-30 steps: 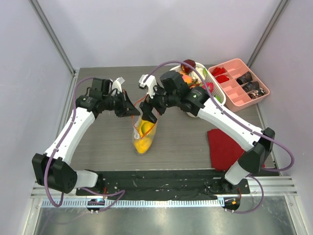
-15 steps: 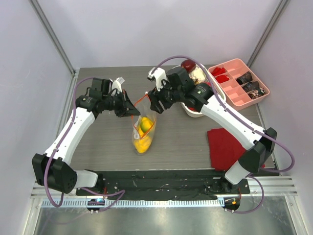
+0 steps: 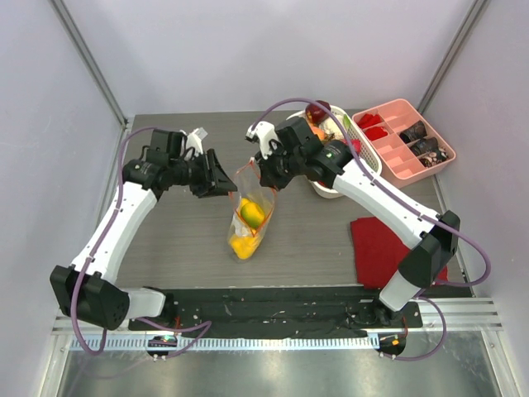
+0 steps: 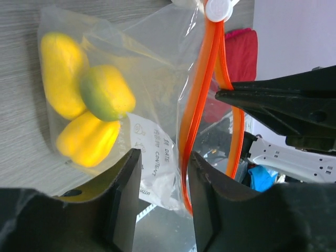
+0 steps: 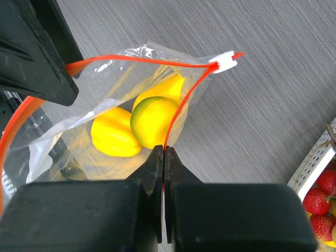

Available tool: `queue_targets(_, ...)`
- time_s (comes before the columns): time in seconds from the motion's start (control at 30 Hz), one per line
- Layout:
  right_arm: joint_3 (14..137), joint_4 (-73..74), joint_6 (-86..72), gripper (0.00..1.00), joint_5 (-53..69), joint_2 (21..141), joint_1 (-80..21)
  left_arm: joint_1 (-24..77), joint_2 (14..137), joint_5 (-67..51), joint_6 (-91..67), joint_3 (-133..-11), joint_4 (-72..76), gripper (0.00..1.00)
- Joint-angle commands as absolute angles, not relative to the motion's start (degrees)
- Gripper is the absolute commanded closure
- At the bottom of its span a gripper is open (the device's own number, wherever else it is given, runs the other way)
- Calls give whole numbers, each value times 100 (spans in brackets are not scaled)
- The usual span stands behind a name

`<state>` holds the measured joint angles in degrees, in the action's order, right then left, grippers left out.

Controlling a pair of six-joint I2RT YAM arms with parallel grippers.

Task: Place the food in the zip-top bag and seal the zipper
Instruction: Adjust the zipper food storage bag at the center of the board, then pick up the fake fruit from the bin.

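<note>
While the right gripper point(image 5: 164, 152) pinches the zipper point(image 5: 184, 100) between closed fingers, the left gripper point(image 4: 161, 155) sits narrow around the other lip, grip uncertain. At the centre of the desk point(image 3: 173, 240), the zip-top bag point(image 3: 248, 219) gapes, yellow and green food point(image 4: 105, 93) inside. Next, probably: more from the basket point(image 3: 366, 153) at two o'clock, then sealing.

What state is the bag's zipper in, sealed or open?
Open. The zipper's two orange-red tracks spread apart from the white tip, and the right gripper pinches one track.
</note>
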<state>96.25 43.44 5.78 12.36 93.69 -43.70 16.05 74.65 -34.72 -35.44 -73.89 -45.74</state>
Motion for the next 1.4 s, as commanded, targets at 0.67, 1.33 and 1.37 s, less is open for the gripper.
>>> queue_targets(0.67,9976,4192,589,89,1362,9281,-4220,1608,7304,-3568,-3261,-7778,-4720,100)
queue_targets(1.33,9167,3781,4306,34,26,9729,-3015,1617,7348,-3472,-3270,-7734,-4702,100)
queue_targets(1.37,9115,3675,4350,34,26,9799,-3023,1608,7339,-3463,-3270,-7734,-4702,100)
